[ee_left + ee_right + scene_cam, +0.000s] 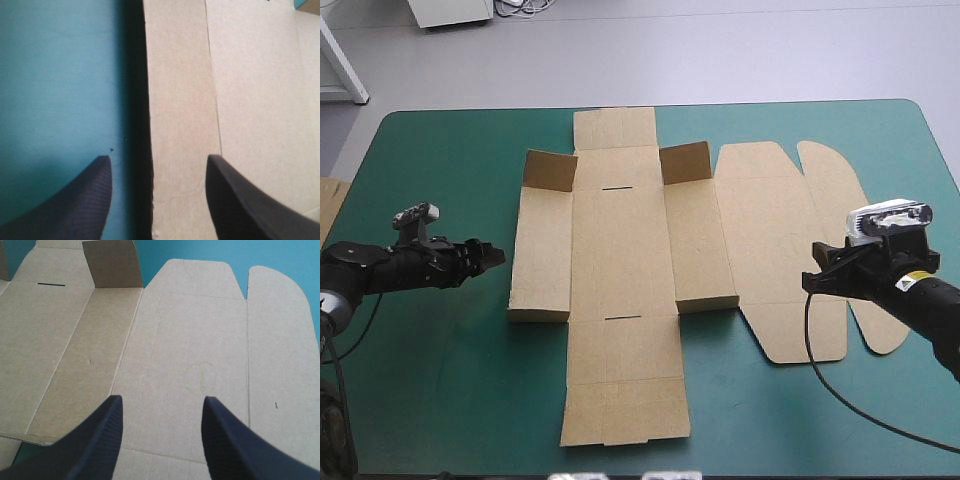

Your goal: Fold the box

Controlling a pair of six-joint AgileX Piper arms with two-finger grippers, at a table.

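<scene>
Your left hand (492, 256), fingers apart, is at the left edge of the flat brown cardboard box (623, 262) lying mid teal-green surface (440, 380); your right hand (817, 277), likewise spread, hangs over its lid panel, not touching.

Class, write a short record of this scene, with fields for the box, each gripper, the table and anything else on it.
Box: brown board sheet, mostly flat; two small far flaps raised
Left gripper: open, at the box's left edge, holding nothing
Right gripper: open, over the box's flat right panels, holding nothing
Table cover: teal-green
Other: edge of more board at the table's left edge
</scene>
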